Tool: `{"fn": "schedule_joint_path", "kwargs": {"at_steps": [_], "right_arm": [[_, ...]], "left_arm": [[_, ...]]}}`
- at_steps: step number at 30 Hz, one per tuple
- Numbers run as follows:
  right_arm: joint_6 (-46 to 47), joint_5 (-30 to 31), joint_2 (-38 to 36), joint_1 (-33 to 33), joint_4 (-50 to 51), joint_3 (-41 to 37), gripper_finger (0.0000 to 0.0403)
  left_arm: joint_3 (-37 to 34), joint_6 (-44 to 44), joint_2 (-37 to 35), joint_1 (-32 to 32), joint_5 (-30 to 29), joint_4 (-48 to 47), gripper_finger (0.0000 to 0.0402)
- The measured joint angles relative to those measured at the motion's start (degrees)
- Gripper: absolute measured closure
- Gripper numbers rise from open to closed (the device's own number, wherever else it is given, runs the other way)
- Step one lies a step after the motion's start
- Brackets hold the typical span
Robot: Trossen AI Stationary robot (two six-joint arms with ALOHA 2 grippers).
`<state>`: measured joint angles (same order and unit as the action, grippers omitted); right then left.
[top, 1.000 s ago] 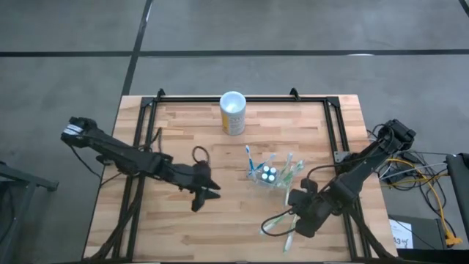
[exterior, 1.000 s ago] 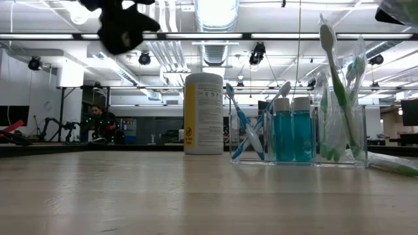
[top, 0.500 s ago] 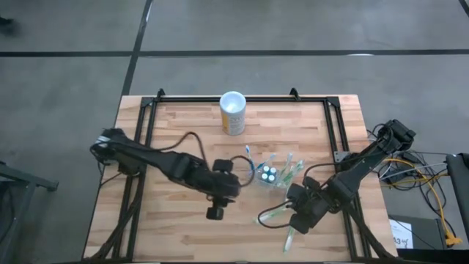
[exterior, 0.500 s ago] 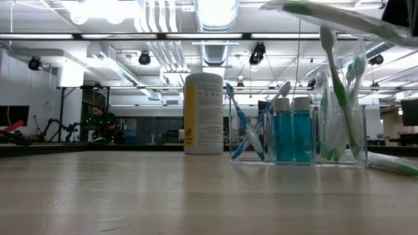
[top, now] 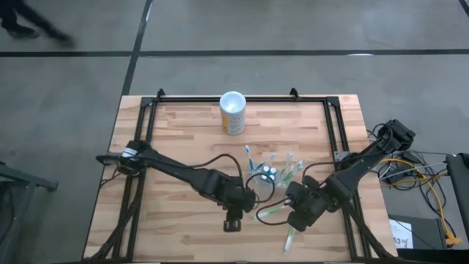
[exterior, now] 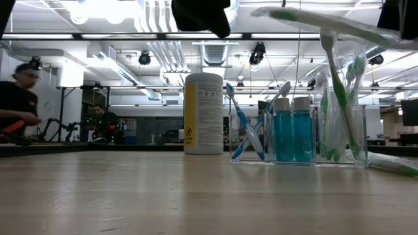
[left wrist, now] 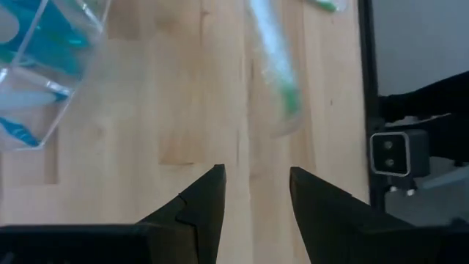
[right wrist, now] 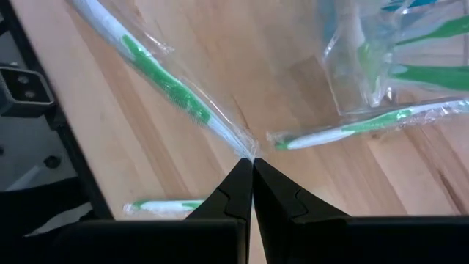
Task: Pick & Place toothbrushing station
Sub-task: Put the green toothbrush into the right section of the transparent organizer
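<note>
The toothbrushing station (top: 272, 176), a clear plastic holder, is standing on the wooden table (top: 176, 132) a little right of the centre of the high view. It is holding blue bottles (exterior: 292, 130), two blue toothbrushes (exterior: 243, 127) and green toothbrushes in wrappers (exterior: 339, 98). In the low view it is sitting at the right of the frame, just beside the white canister with a yellow label (exterior: 203, 113), which in the high view is standing apart from it, nearer the top edge of the table.

My right gripper (right wrist: 252, 163) is hovering at the lower right of the station, and its fingers are clenched on the clear wrapper of a green toothbrush (right wrist: 157, 77), which is hanging in the air. Another wrapped toothbrush (top: 290, 236) is lying on the table near the bottom edge.

My left gripper (left wrist: 256, 198) is hovering at the lower left of the station, with its fingers spread and grasping nothing.

A person (exterior: 16, 98) is showing at the left edge of the low view, in the room behind.
</note>
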<state>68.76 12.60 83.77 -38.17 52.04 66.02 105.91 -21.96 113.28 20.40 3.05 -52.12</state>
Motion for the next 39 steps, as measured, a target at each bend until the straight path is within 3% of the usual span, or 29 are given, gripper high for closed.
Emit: {"fn": "schedule_joint_path", "kwargs": {"at_steps": [9,39], "right_arm": [[0.29,0.04,2.36,1.97,-0.53,0.00,0.0394],[-4.92,4.11,2.49,2.56,-10.76,0.00,0.0394]], "left_arm": [[1.09,-2.18,0.22,0.00,0.50,5.02,0.0245],[-0.55,-2.16,0.48,-0.04,0.44,0.34,0.0245]]}}
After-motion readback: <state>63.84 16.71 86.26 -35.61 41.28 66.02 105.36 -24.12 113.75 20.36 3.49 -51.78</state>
